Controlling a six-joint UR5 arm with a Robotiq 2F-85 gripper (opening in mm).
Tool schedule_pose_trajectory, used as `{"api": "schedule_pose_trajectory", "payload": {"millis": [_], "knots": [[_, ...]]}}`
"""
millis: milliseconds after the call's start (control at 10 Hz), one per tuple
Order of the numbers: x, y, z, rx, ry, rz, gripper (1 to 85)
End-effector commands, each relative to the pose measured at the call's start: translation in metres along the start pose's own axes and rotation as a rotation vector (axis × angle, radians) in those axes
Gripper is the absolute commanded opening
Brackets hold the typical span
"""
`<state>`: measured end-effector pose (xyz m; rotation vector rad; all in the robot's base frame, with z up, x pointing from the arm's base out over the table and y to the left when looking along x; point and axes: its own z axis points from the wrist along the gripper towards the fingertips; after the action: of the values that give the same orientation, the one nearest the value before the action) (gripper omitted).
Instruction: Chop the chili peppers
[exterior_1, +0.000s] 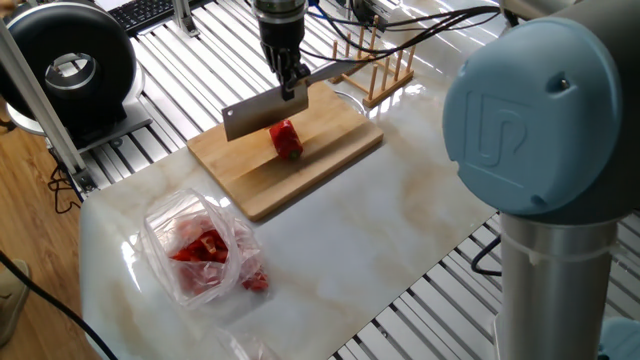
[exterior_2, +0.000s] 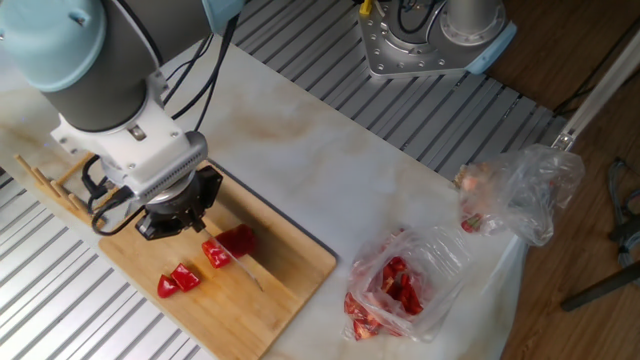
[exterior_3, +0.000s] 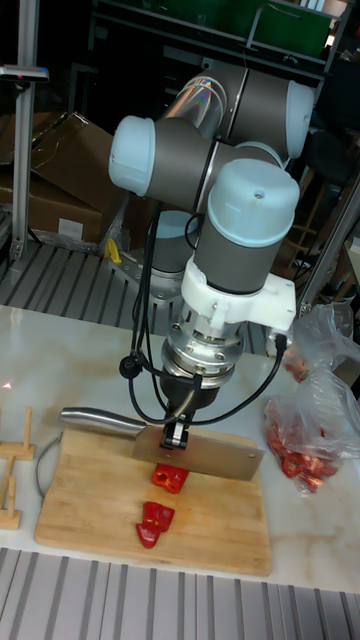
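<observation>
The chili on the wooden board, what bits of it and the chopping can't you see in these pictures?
- Chili in one fixed view: the cleaver covers its far end, and the cut-off piece isn't visible.
- Gripper fingers: the other fixed view hides them under the arm's wrist; in view elsewhere.
- Blade edge touching the cutting board or not: too fine to tell in the tall fixed view.
- Plastic bag: cut off by the right edge in the tall fixed view.
</observation>
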<state>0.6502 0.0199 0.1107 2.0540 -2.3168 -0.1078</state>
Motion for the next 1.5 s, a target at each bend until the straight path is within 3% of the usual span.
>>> {"api": "schedule_pose_trajectory", "payload": {"millis": [0,500,1400], "knots": [[-0.0049,0.0088,0.0052,-0.006,-0.017,0.018,1.3],[-0.0108,0.0071,0.0072,0.003,-0.048,0.067,1.3],[-0.0083,0.0037,0.0121,0.006,-0.051,0.099,1.3]]}}
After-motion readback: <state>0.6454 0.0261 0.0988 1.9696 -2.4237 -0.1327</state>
